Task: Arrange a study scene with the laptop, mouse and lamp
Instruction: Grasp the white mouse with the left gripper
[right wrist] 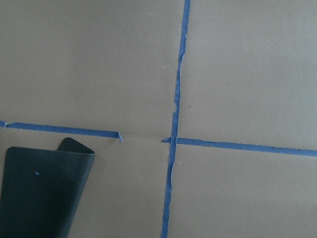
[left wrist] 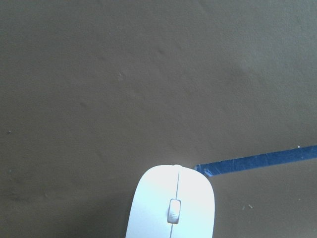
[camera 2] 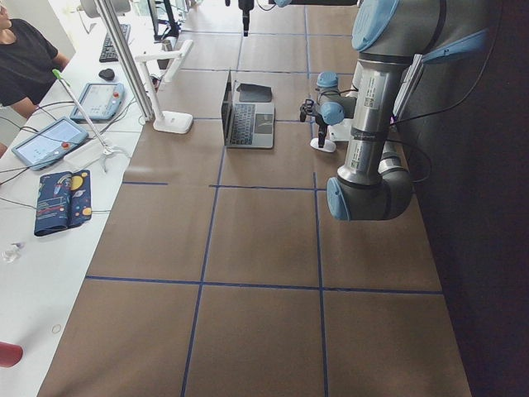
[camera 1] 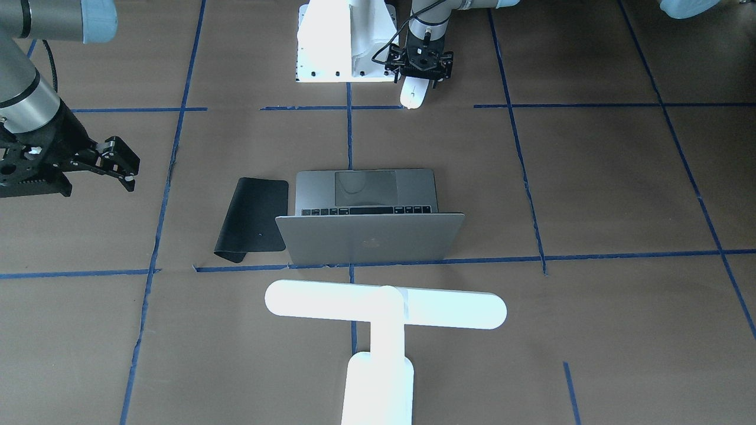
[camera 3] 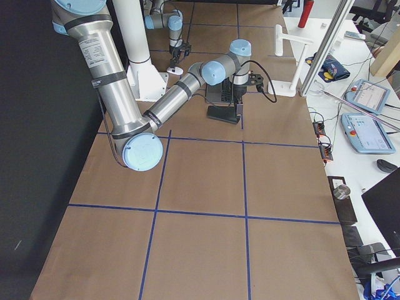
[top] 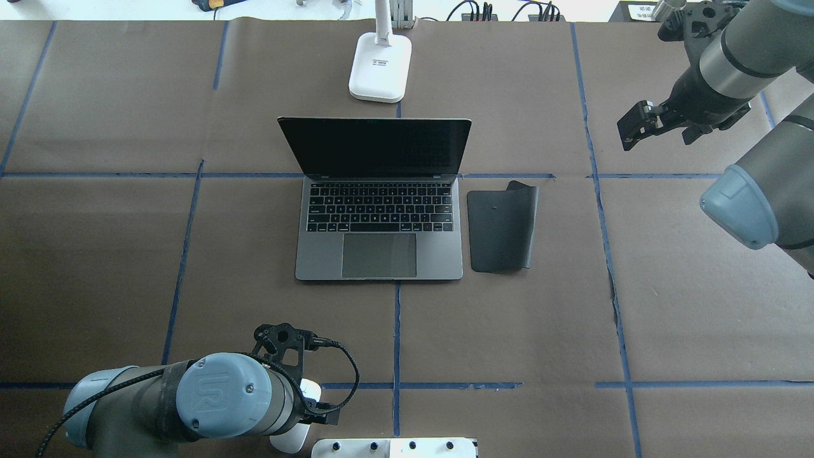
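Judging the mouse (camera 1: pixel 412 95) light and slippery, you should pinch its sides mid-body; left gripper (camera 1: pixel 420 75) over it, wide open; right gripper (camera 1: pixel 125 172) splayed.

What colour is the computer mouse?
The mouse is glossy white with a thin centre line; the left wrist view shows it best.

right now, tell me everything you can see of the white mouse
The mouse is a small glossy white oval, plastic by its look, with a thin centre line and a little scroll wheel. It seems to lie flat, top up, on the brown table near the robot's base, beside the white mounting block, its nose at a blue tape line. The left gripper stands over its rear end; the fingers do not touch it.
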{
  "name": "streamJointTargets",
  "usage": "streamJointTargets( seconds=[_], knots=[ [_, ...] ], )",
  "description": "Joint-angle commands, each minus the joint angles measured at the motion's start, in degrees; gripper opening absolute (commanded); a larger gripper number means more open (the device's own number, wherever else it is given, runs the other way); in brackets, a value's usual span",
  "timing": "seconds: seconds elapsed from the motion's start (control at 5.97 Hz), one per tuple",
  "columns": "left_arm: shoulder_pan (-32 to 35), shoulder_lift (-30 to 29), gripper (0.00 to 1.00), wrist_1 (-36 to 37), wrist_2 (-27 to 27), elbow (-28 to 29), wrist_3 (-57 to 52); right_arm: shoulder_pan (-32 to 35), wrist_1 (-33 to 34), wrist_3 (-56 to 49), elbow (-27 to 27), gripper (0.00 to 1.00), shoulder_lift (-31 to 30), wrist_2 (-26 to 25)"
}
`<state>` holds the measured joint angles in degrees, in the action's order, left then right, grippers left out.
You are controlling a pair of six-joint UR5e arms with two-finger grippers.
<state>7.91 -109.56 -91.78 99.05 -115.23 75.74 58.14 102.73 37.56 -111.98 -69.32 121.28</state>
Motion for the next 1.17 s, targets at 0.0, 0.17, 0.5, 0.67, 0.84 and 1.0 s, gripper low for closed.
streamJointTargets(
  seconds=[0.0,0.17,0.5,0.67,0.84,1.0],
  knots=[
    [0.00,-0.39,1.00,-0.15,-0.08,1.31,-0.15,0.13,0.01,-0.03,-0.16,1.00,-0.11,-0.08],
    [0.00,-0.39,1.00,-0.15,-0.08,1.50,-0.15,0.13,0.01,-0.03,-0.16,1.00,-0.11,-0.08],
    [0.00,-0.39,1.00,-0.15,-0.08,2.11,0.02,0.13,0.01,-0.03,-0.16,1.00,-0.20,-0.08],
    [0.00,-0.48,1.00,-0.15,-0.17,3.07,-0.06,0.13,0.01,-0.03,-0.16,1.00,-0.20,-0.08],
    [0.00,-0.65,1.00,-0.24,-0.17,3.08,-0.07,0.13,0.01,-0.03,-0.25,1.00,-0.11,-0.08],
    [0.00,-0.66,1.00,-0.15,-0.17,3.08,0.02,0.13,0.01,-0.03,-0.25,1.00,-0.11,-0.08]
  ],
)
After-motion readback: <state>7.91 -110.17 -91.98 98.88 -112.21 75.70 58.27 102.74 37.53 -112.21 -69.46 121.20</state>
